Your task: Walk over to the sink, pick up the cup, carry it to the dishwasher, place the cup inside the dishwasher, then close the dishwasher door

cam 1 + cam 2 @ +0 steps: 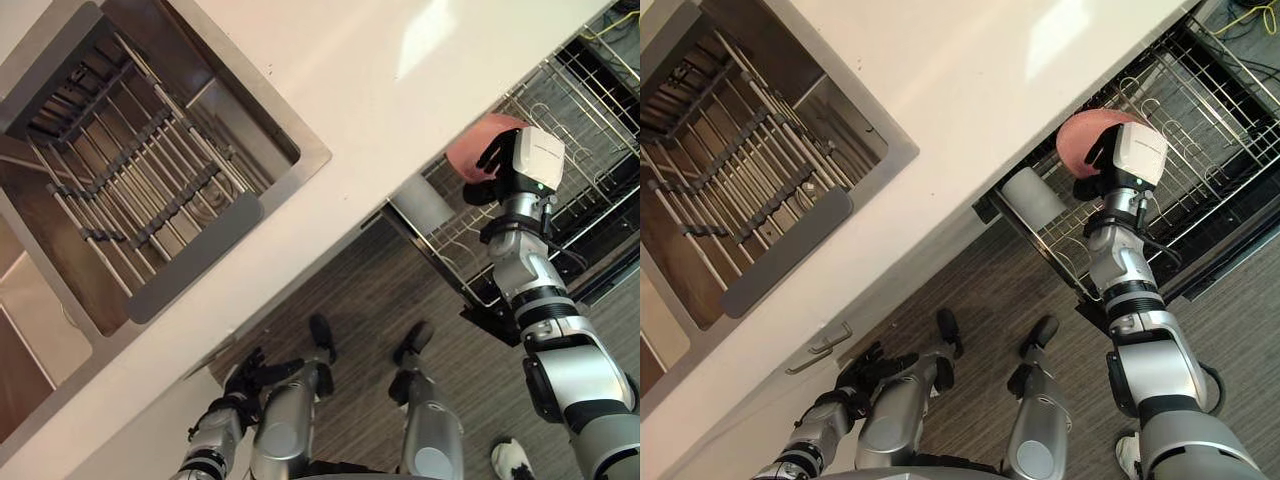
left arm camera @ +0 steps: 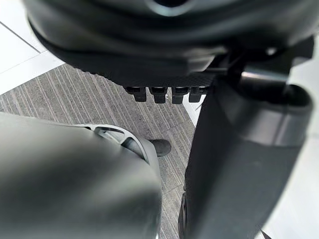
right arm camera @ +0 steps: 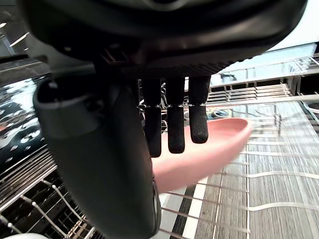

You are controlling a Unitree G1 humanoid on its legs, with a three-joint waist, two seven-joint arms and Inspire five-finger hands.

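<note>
Right wrist view: the right hand [image 3: 175, 127] has its fingers straight and apart from the thumb, gripping the pink plate between them. The pink plate is tilted. Below the hand and plate is the wire rack [image 1: 1185, 120] of the open dishwasher. A pale round container [image 1: 1032, 198] stands in the rack, near the hand on its counter [image 1: 400, 100] side. The left hand [image 1: 865, 368] hangs low beside the counter, fingers relaxed, holding nothing.
</note>
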